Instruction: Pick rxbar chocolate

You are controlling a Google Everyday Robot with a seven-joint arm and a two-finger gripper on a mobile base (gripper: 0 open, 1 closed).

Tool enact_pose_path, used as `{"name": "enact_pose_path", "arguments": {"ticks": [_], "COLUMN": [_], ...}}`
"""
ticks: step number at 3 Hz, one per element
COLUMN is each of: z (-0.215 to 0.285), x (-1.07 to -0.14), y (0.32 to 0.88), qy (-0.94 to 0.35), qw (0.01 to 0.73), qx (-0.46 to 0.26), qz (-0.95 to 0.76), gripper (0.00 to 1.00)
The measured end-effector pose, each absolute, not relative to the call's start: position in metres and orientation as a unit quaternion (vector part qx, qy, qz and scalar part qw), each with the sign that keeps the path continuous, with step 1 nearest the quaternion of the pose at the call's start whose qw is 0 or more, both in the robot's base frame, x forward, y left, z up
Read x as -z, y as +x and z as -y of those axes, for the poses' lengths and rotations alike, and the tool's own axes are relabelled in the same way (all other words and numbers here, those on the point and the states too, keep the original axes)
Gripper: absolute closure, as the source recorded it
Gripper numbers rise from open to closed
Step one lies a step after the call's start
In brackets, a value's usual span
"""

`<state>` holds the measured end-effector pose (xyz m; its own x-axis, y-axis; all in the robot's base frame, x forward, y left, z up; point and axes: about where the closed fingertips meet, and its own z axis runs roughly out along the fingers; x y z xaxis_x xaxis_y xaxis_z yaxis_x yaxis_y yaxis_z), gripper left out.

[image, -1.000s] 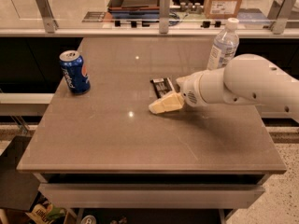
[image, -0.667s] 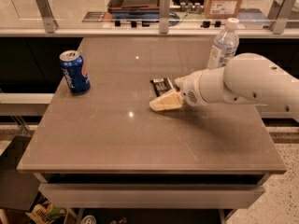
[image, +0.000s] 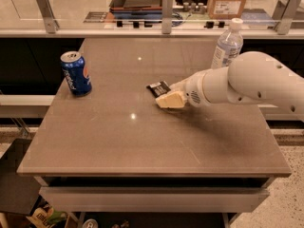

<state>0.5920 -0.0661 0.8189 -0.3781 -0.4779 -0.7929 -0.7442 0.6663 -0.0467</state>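
The rxbar chocolate (image: 158, 88), a small flat black bar with white print, lies near the middle of the grey-brown table (image: 118, 141). My gripper (image: 170, 100), cream-coloured at the end of the white arm (image: 251, 82), reaches in from the right. It sits low over the table, right at the bar's near right end and covering part of it. It is closed on the bar.
A blue Pepsi can (image: 76, 73) stands upright at the table's left. A clear water bottle (image: 227, 44) stands at the back right, just behind my arm. A glass rail with metal posts (image: 166, 6) runs along the far edge.
My gripper has closed on the bar. The can and the bottle have not moved.
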Motion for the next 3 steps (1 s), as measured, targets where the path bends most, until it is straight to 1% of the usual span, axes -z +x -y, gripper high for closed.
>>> {"name": "enact_pose_path", "arguments": {"ticks": [1, 3], "z": [0.066, 0.054], "x": [-0.820, -0.880], "y": [0.592, 0.593], "qy": [-0.375, -0.315], "qw": [0.413, 0.473], "qx": [-0.161, -0.220], "qz": [-0.814, -0.793], "gripper": [1.00, 1.00]}}
